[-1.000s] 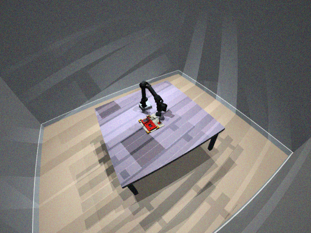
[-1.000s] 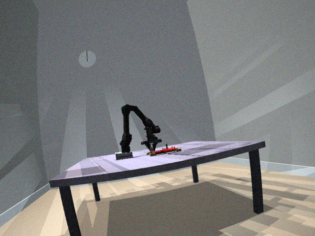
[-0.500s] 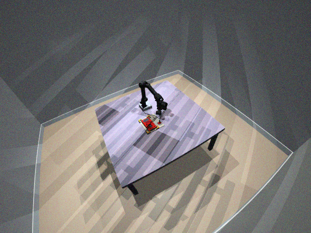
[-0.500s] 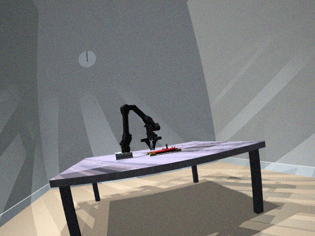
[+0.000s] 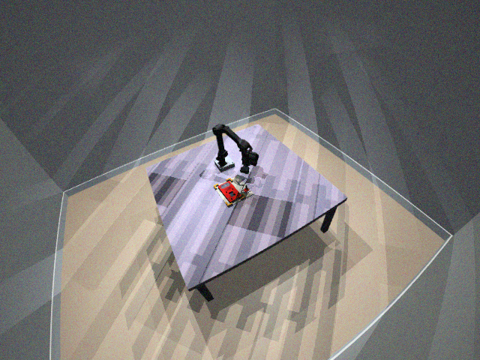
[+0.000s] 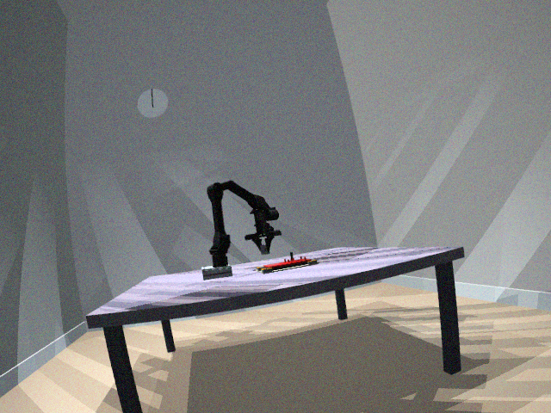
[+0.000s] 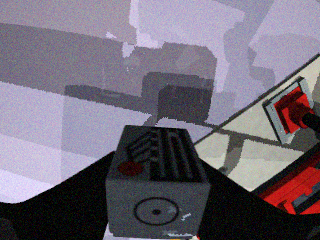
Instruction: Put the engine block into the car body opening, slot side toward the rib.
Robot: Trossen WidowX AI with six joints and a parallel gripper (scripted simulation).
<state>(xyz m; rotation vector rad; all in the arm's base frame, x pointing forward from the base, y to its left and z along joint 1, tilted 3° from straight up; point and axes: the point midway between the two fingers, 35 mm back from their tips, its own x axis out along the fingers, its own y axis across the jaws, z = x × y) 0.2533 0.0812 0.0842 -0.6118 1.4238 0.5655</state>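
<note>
My gripper (image 5: pixel 244 169) (image 6: pixel 265 249) (image 7: pixel 158 175) is shut on the grey engine block (image 6: pixel 265 249) (image 7: pixel 122 220). The block hangs in the air, clear of the table, beside and above the car body's back edge. In the wrist view its near face shows a dark ring with a dot, and its top shows dark slots and a dark red round spot. The red car body (image 5: pixel 226 187) (image 6: pixel 284 264) (image 7: pixel 281 192) lies flat on the table, at the lower right of the wrist view. The opening and the rib cannot be made out clearly.
The car body lies on a pale board (image 7: pixel 255 157) with yellow corners. A red part on a grey square frame, with a black knob (image 6: pixel 291 255) (image 7: pixel 311 120), stands up from the board. The arm's pale base (image 5: pixel 224 166) (image 6: pixel 217 272) is behind, on the table (image 5: pixel 217 247).
</note>
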